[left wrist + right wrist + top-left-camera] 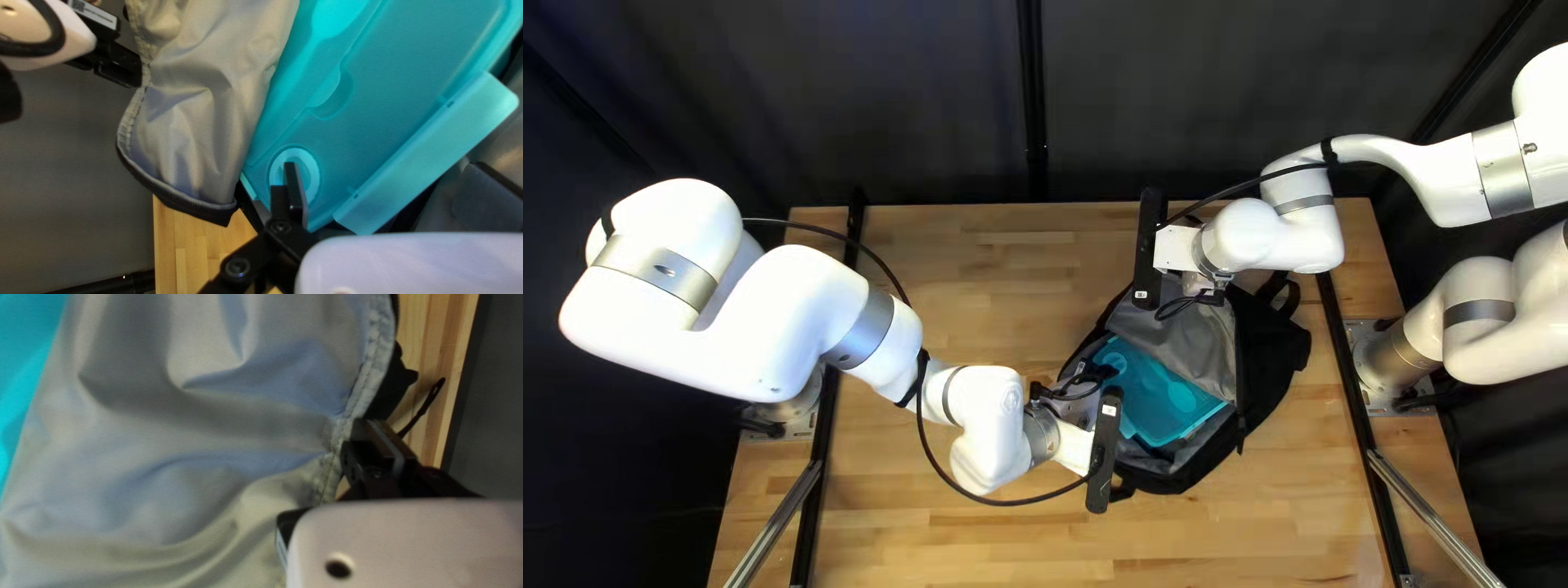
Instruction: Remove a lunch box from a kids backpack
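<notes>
The backpack lies unzipped on the table, with the teal lunch box inside it. At the backpack's far side, my right gripper is above the grey-lined flap; my left gripper is at its near-left side. In the left wrist view, the left gripper has its fingers wide apart, one of them over the round disc at one corner of the lunch box; whether they touch it is unclear. In the right wrist view, the right gripper pinches the seamed edge of the flap lining.
The wooden table extends around the backpack. A black strap loop sticks out at the backpack's far right corner. Both arms reach in over the backpack, and a dark curtain hangs behind the table.
</notes>
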Robot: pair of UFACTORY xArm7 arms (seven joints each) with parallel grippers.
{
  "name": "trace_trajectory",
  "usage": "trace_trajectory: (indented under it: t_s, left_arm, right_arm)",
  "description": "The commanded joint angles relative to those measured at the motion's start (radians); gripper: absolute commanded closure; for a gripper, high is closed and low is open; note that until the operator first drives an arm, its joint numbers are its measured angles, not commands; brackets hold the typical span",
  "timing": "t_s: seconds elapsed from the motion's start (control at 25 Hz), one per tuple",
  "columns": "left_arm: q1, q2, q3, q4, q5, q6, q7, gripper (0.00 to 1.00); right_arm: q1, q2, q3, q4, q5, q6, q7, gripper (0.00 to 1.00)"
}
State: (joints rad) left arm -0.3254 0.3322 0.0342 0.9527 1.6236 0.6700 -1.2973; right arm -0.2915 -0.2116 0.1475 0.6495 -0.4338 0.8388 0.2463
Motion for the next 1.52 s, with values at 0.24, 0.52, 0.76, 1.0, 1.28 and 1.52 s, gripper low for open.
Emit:
trace_trajectory:
  t_s: [0.24, 0.52, 0.76, 1.0, 1.28, 1.52]
  left_arm:
    - [-0.004, 0.001, 0.002, 0.009, -0.002, 0.021, 0.006, 0.0]
    - [-0.025, -0.042, -0.01, -0.017, -0.028, 0.069, 0.022, 0.0]
    - [-0.03, -0.043, -0.012, -0.008, -0.031, 0.079, 0.029, 0.0]
    - [-0.025, -0.038, -0.009, -0.004, -0.013, 0.062, 0.018, 0.84]
    - [-0.025, -0.035, -0.012, -0.003, -0.002, 0.047, 0.015, 1.0]
    - [-0.011, 0.002, -0.008, 0.021, 0.026, 0.001, -0.005, 1.0]
  right_arm:
    - [0.0, 0.006, 0.001, 0.002, -0.003, -0.005, 0.004, 1.0]
    - [0.0, 0.003, 0.001, 0.002, -0.004, -0.004, 0.003, 1.0]
    - [-0.001, 0.014, 0.0, 0.004, -0.006, -0.013, 0.003, 1.0]
    - [0.0, 0.008, 0.0, 0.0, -0.005, -0.012, 0.003, 1.0]
    - [-0.002, 0.012, -0.002, -0.002, -0.006, -0.019, 0.002, 1.0]
    - [-0.002, 0.007, -0.003, -0.001, -0.003, -0.013, -0.003, 1.0]
